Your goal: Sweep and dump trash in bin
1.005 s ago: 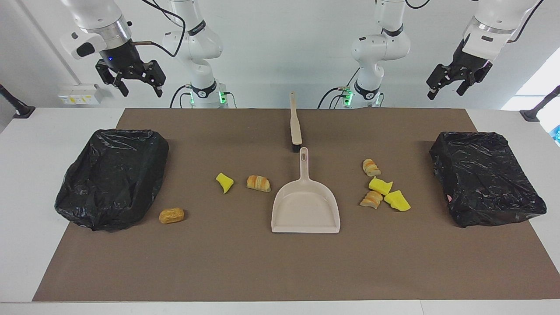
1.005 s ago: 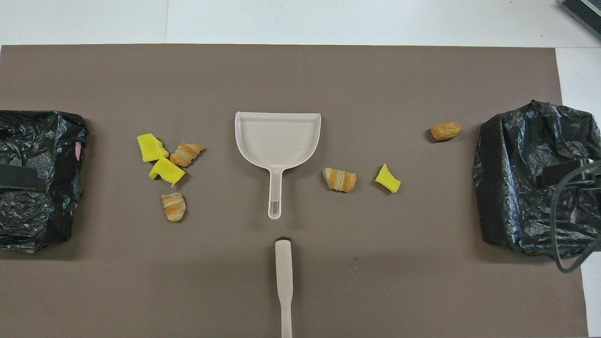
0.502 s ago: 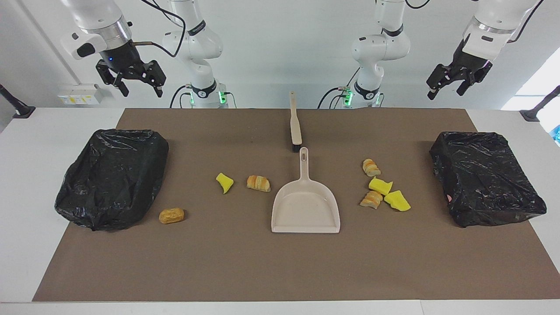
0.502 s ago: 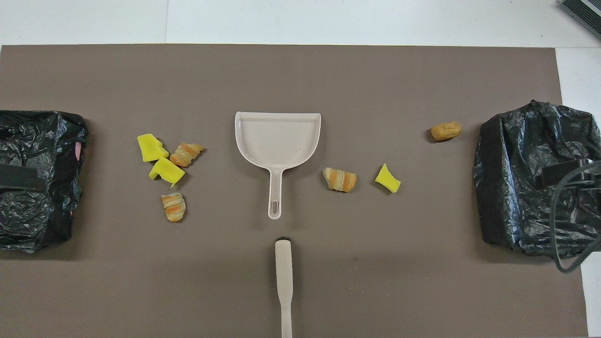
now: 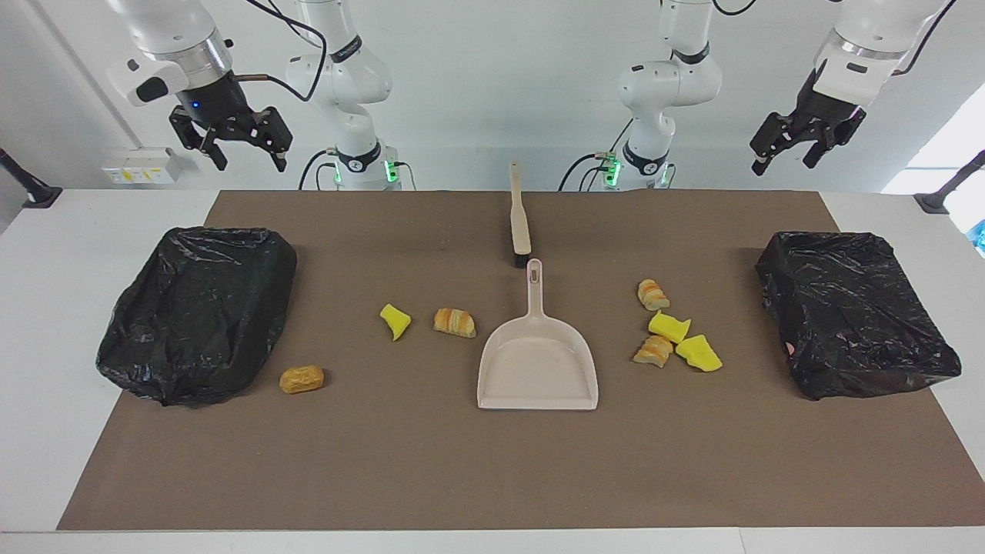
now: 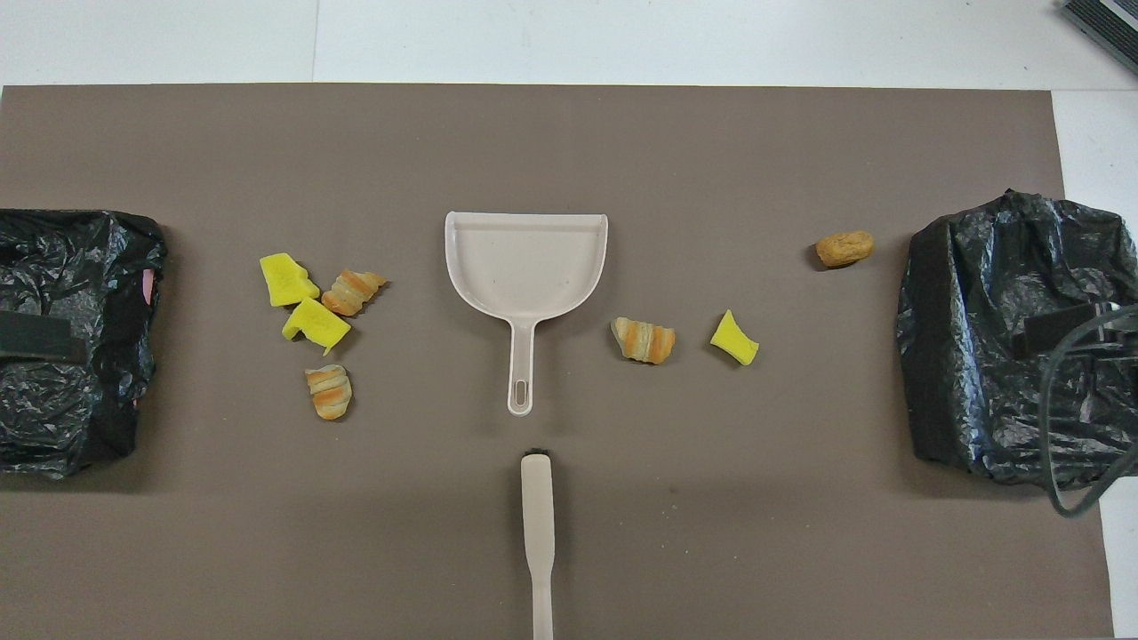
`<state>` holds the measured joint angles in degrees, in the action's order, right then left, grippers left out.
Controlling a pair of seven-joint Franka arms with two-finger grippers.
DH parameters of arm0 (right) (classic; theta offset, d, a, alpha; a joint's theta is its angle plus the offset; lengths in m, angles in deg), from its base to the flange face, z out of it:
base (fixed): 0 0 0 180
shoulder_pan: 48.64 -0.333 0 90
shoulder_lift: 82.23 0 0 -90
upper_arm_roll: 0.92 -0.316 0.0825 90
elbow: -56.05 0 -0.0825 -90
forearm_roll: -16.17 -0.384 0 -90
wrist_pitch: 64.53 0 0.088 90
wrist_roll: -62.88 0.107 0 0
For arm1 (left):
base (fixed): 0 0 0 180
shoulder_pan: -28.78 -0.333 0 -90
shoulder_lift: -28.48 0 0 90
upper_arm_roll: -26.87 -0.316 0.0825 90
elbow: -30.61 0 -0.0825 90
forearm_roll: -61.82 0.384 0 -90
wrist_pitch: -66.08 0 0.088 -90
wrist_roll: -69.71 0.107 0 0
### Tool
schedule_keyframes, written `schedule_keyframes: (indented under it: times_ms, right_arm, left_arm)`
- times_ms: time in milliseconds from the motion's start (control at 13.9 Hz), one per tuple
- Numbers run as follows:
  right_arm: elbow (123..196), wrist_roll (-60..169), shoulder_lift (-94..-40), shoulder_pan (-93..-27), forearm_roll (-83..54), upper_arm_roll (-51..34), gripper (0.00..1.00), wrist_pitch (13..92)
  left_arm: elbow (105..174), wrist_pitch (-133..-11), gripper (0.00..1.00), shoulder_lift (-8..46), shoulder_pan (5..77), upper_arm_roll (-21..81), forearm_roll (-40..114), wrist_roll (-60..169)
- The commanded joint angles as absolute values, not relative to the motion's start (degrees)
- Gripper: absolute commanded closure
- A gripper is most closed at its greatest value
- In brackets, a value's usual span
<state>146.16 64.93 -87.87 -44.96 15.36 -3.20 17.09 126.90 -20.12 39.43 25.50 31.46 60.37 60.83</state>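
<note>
Brown mat (image 5: 431, 462) covers most of the surface. Two black-bagged bins: one (image 5: 196, 312) at right arm's end, one (image 5: 858, 312) at left arm's end. Dustpan (image 5: 537, 362) mid-mat, brush (image 5: 519, 219) just nearer robots. Trash on mat: 4 bits (image 5: 669, 331) between dustpan & left-end bin, sponge wedge (image 5: 395, 320) w/ pastry piece (image 5: 454, 322) beside the dustpan, bun (image 5: 302, 378) by right-end bin. Left gripper (image 5: 785, 158) & right gripper (image 5: 245, 158) both up high, jaws wide apart, holding nothing.

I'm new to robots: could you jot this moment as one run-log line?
stage: not started | trash: seven bits on mat | dustpan: empty, mid-table | brush: untouched | left gripper, right gripper: raised, open, empty
</note>
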Motion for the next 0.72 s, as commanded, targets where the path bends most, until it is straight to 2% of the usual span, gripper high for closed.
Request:
schedule_keyframes:
  times_ms: [0,646]
  right_arm:
    - [148.16,65.61,-89.61,-44.42,15.03,-3.38,0.00,17.21]
    - [149.13,65.61,-90.22,-44.51,15.03,-3.38,0.00,17.21]
  left_arm:
    - [125.88,-19.35,0.00,39.03,25.36,31.36,60.06,60.92]
    - [125.88,-19.35,0.00,39.03,25.36,31.36,60.06,60.92]
